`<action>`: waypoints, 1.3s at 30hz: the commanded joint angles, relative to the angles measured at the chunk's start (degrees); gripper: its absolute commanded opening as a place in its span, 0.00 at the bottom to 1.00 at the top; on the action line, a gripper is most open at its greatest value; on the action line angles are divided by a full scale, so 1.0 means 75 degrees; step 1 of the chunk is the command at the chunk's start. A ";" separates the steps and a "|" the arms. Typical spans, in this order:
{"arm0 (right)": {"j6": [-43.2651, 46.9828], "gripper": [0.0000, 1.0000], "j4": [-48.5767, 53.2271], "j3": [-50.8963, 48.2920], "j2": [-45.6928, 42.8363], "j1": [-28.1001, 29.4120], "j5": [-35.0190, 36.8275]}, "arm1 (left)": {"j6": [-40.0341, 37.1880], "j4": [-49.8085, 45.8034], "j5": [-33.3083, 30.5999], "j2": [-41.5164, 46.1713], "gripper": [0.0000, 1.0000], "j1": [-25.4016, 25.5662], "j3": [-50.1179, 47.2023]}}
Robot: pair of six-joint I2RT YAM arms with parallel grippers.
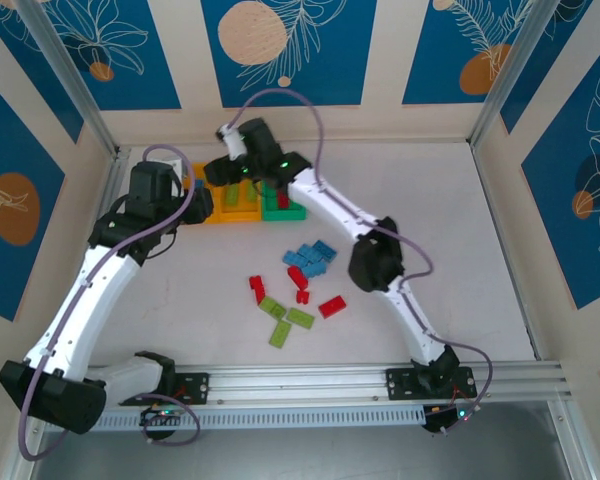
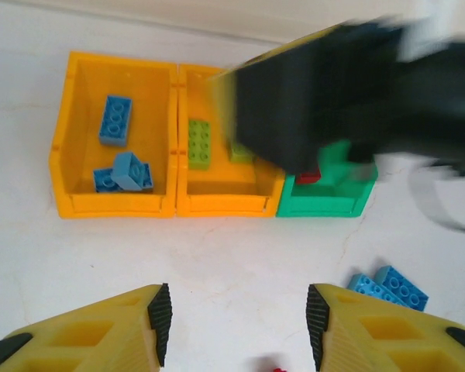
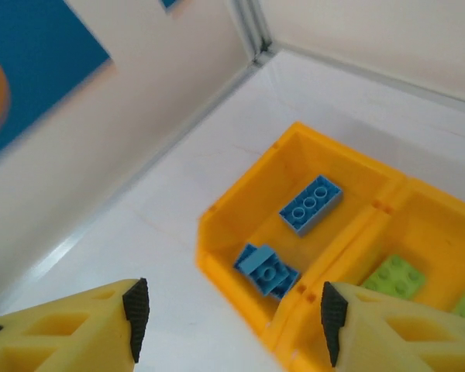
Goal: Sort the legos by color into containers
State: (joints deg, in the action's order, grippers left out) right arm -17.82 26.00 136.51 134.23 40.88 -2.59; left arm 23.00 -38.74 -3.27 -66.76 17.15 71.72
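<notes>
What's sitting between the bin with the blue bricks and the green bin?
Another orange-yellow bin, with lime green bricks in it, as the left wrist view shows.

Three bins [image 1: 235, 217] sit in a row at the back of the table [image 1: 460, 250], touching side to side. The left bin [image 2: 66, 155] has three bricks [image 2: 115, 120] in it, the middle bin [image 2: 187, 203] has two, and the right bin [image 2: 325, 205] at least one. Loose bricks [image 1: 298, 290] lie scattered on the table in front of the row.

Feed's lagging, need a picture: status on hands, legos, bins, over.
Left hand open, empty; right hand open, empty. Blue legos in left orange bin, green legos in middle bin, red lego in green bin. Loose legos mid-table. Right arm above the bins.
</notes>
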 commanded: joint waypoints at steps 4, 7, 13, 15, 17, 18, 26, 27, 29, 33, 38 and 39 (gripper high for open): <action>-0.2117 0.63 0.0674 -0.4501 -0.4054 -0.1101 0.0040 | 0.1456 -0.0555 0.1556 -0.0561 0.57 0.0617 -0.0622; -0.2395 0.67 0.0917 -0.6467 -0.5686 -0.1258 0.0541 | 0.1648 -0.0960 0.1766 -0.0950 0.65 0.1477 -0.0951; -0.3235 0.78 0.1258 -0.8802 -0.7601 -0.1635 0.0855 | 0.1774 -0.1084 0.1868 -0.2199 0.84 0.2626 -0.1520; -0.3305 0.78 0.1282 -0.9074 -0.7789 -0.1881 0.0631 | 0.1754 -0.0794 0.1882 -0.2524 0.89 0.2647 -0.1595; -0.3285 0.78 0.1403 -0.9092 -0.7802 -0.2078 0.0482 | 0.1627 -0.0599 0.1778 -0.2860 0.90 0.2639 -0.1579; -0.3241 0.78 0.1463 -0.9046 -0.7775 -0.2150 0.0460 | 0.1535 -0.0612 0.1716 -0.3061 0.88 0.2638 -0.1530; -0.2935 0.78 0.1707 -0.8587 -0.7428 -0.2400 0.0334 | 0.1474 -0.0384 0.1615 -0.3981 0.71 0.2647 -0.1590; -0.2935 0.78 0.1714 -0.8578 -0.7400 -0.2404 0.0325 | 0.1473 -0.0356 0.1569 -0.4045 0.68 0.2636 -0.1594; -0.2927 0.78 0.1725 -0.8583 -0.7378 -0.2415 0.0293 | 0.1471 -0.0276 0.1483 -0.4129 0.63 0.2647 -0.1658; -0.2914 0.78 0.1760 -0.8571 -0.7347 -0.2428 0.0252 | 0.1309 -0.0252 0.1102 -0.4269 0.49 0.2646 -0.1719; -0.2886 0.77 0.1772 -0.8444 -0.7337 -0.2428 0.0176 | 0.1055 -0.0304 0.0613 -0.4196 0.32 0.2644 -0.1723; -0.2863 0.77 0.1789 -0.8389 -0.7308 -0.2422 0.0158 | 0.1010 -0.0346 0.0600 -0.4161 0.30 0.2646 -0.1699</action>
State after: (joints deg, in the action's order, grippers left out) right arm -40.42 38.39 71.29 79.02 22.94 0.34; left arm 32.18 -40.71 4.08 -98.06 36.99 59.48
